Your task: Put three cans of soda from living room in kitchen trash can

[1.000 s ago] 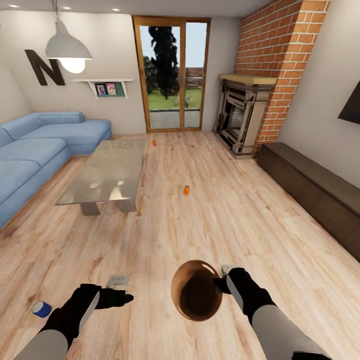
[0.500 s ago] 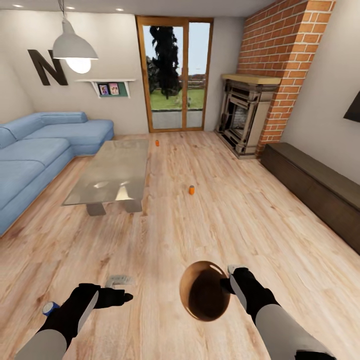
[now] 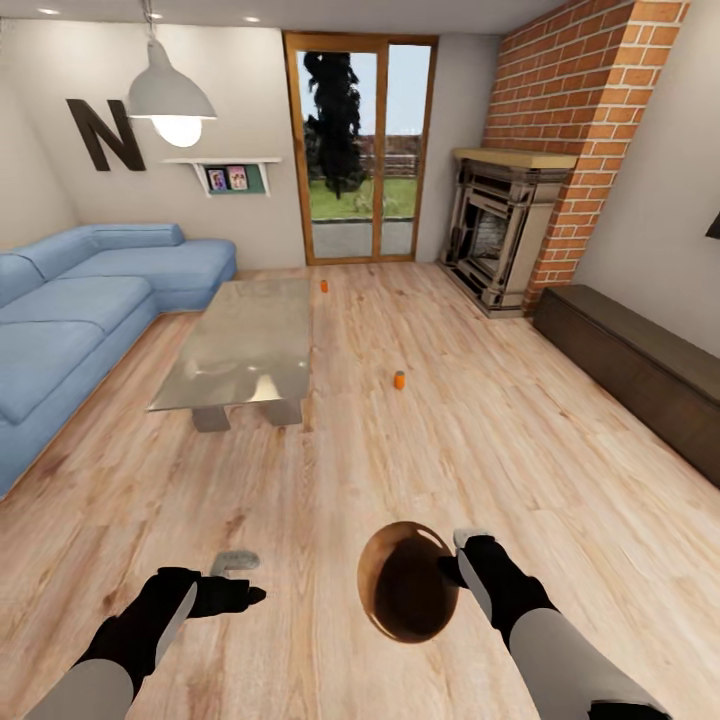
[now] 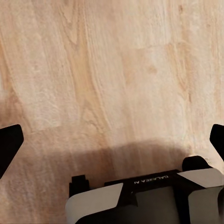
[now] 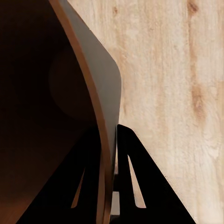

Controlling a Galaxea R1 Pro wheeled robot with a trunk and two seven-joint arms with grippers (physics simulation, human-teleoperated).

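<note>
Living rm, head view. Right claw (image 3: 452,562) clamped on bin (image 3: 408,596) rim, one finger inside, one outside; bin held off floor (image 3: 480,450), tilted, dark inside facing cam. In right wrist view, fingers (image 5: 133,177) pinching bin wall (image 5: 95,79) edge-on, wood floor (image 5: 177,93) beyond.

Left claw (image 3: 238,578) released, gripping nothing, low at left of bin, apart from it. In left wrist view, fingertips (image 4: 9,144) wide apart at both frame edges, bare floor (image 4: 112,84) between, claw shadow on boards.

Two orange cans on floor ahead: near can (image 3: 399,380) upright, mid-room, right of glass tabletop (image 3: 250,340); far can (image 3: 323,286) just off tabletop's far right corner, near glass doors (image 3: 365,150). Both well apart from bin & from each other. Far can too small to tell upright or not.

Blue sofa (image 3: 80,310) at left, wrapping corner behind tabletop. Brick fireplace (image 3: 510,240) far right, dark low cabinet (image 3: 640,370) along right wall. Pendant lamp (image 3: 170,95) over sofa side, big "N" (image 3: 105,135) & small shelf (image 3: 235,175) on back wall.
</note>
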